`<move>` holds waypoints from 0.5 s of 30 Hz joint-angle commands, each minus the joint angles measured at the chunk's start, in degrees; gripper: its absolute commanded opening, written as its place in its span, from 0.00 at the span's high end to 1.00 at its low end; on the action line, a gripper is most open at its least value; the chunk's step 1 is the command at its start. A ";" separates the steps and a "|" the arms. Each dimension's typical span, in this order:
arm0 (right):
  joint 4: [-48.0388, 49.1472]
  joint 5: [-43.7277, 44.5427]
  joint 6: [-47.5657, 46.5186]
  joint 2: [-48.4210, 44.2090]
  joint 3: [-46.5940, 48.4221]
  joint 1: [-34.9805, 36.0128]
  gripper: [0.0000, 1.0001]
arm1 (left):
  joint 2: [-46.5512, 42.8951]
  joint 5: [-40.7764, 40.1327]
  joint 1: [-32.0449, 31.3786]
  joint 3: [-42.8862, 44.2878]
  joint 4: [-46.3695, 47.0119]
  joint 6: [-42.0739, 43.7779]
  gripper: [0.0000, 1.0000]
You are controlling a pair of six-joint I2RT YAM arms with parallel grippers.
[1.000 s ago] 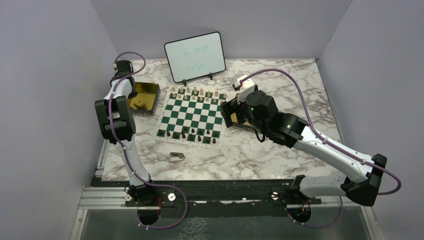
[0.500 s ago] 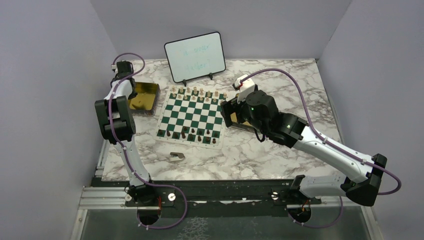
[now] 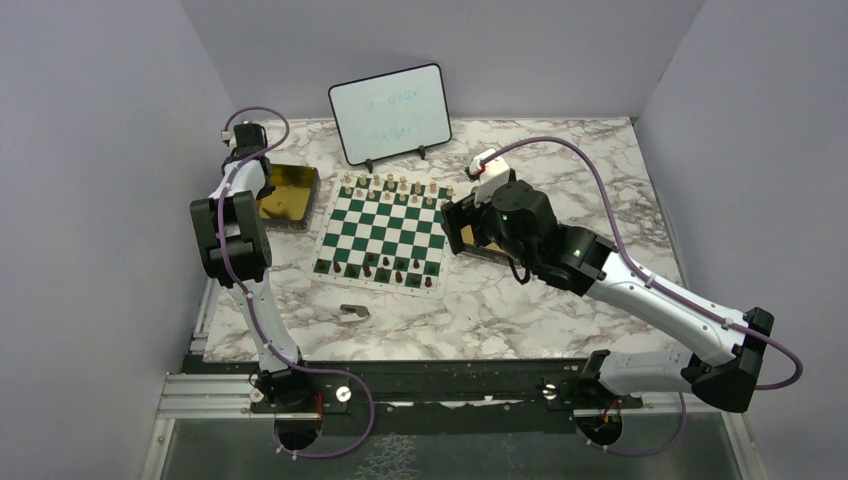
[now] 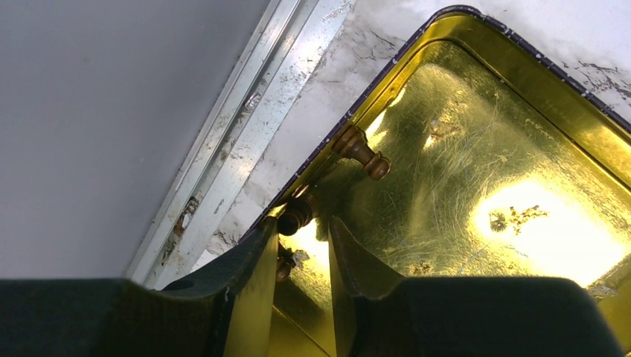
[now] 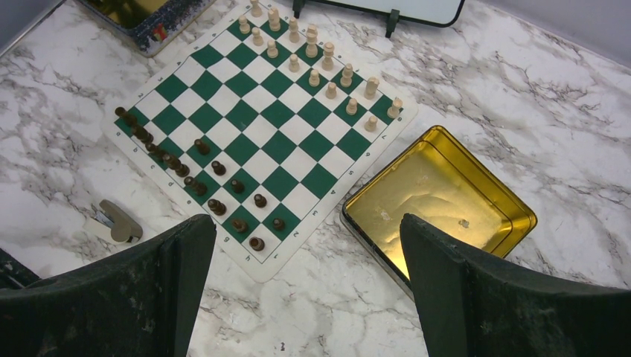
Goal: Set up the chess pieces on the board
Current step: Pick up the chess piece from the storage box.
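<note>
Overhead, the board (image 3: pixel 385 228) is seen flat on the marble bench (image 3: pixel 560 310), with light pieces (image 3: pixel 390 185) ranked along its far edge and dark pieces (image 3: pixel 385 268) along its near edge. A whiteboard (image 3: pixel 392 112) is propped behind it, and a small greyish scrap (image 3: pixel 352 313) is seen lying on the bench near the board's near edge. The left arm (image 3: pixel 232 235) is bent over a gold tin (image 3: pixel 290 195) just beside the board's left side. The right arm (image 3: pixel 640 290) is stretched across to a second gold tin (image 3: pixel 464 240) at the board's right side. In the left wrist view, the left tool (image 4: pixel 301 223) is poised at a corner of its tin, its fingers (image 4: pixel 249 290) parted by only a narrow gap. 1 dark piece (image 4: pixel 296 214) is found at the mouth of that gap against the tin's rim, but whether it is gripped cannot be told. A second dark piece (image 4: pixel 362 152) is laid on its side on the tin floor, touching the rim. In the right wrist view, the right tool (image 5: pixel 306 227) is held high above the bench with its jaws spread wide and nothing between them. Below it, the light pieces are stood in 2 rows on the board's far side. The dark pieces are gathered along the opposite side, some standing a square or 2 further in, and the second gold tin is seen just beside the board's corner.
</note>
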 commanded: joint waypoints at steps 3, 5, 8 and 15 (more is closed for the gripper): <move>1.16 0.11 0.35 0.53 0.93 0.17 0.00 | 2.05 1.35 -0.02 1.54 2.01 -1.54 0.71; 1.16 0.13 0.35 0.53 0.85 0.11 0.00 | 1.94 2.25 -0.01 1.61 2.23 -1.34 0.71; 1.38 0.06 0.42 0.61 0.76 0.16 0.00 | 1.88 4.82 0.00 2.09 2.45 -0.54 0.71; 1.54 0.04 0.36 0.56 0.51 0.17 0.00 | -0.53 8.16 -0.09 2.02 2.38 -0.99 0.71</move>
